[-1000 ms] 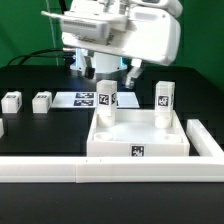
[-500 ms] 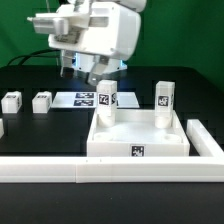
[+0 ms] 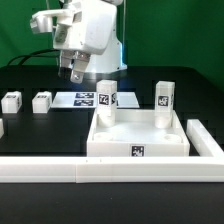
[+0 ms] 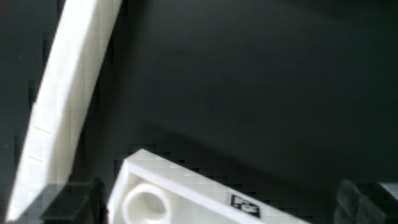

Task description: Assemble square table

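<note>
- Nearest, along the bottom of the exterior frame, the white border rail [image 3: 60,172] runs across and turns up the right side. It is no part of the furniture.
- Just behind it, from lower middle to right, the square top [image 3: 115,148] lies on the black counter [image 3: 45,135] with its rim upward, tucked into the rail's corner.
- At the top's far corners stand one upright leg [image 3: 107,99], at frame centre, and a second upright leg [image 3: 163,99], right of centre. I judge the leg work about half done, though this view does not show whether they are fully seated.
- The two near corners carry no legs, so two more are left to fetch and fit.
- At middle left a loose leg [image 3: 41,101] and a second loose leg [image 3: 12,100] sit on the counter, well apart from the top. A white piece [image 3: 2,127] cut off by the left edge shows too little to name.
- Between the loose legs and the top lies the marker board [image 3: 80,99], partly hidden behind the centre leg.
- Farthest, upper left of centre, the claw [image 3: 77,74] hangs above the counter and touches nothing. In the wrist view its dark, blurred fingertips [image 4: 63,203] are spread wide with nothing gripped. Beneath them are the rail and a corner of the top with an unfilled socket [image 4: 151,206].
- The arm [image 3: 95,30] is cropped by the frame's upper edge.
</note>
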You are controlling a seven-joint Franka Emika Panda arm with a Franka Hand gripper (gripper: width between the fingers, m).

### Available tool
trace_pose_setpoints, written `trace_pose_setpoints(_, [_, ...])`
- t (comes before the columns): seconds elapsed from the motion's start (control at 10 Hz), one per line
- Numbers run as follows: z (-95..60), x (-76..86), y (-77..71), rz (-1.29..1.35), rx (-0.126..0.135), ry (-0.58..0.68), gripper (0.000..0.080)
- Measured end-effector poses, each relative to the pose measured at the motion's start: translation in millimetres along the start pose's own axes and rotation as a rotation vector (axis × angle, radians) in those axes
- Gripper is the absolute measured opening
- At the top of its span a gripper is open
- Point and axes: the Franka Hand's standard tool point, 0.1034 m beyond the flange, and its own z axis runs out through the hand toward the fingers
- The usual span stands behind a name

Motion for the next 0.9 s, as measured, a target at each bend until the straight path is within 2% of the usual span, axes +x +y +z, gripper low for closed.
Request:
trace_pose_setpoints(0.1, [1.0,0.3,-1.6,0.053,0.002,0.002,0.0649])
trace_pose_setpoints(0.2, [4.8,0.0,-9.8,0.233,-0.001,0.013,0.0649])
trace_pose_setpoints(0.3, [7.7,-5.5,-17.7,0.298,-0.010,0.021,0.0649])
trace_pose_setpoints(0.4, [10.3,-7.9,-25.0,0.428,-0.007,0.025,0.0649])
trace_pose_setpoints(0.5, [13.9,-9.2,-34.5,0.535,0.011,0.025,0.0649])
trace_pose_setpoints(0.7, [18.2,-12.0,-44.2,0.720,0.050,0.018,0.0649])
trace_pose_setpoints(0.9, [18.8,-11.3,-42.6,0.857,0.060,0.031,0.0649])
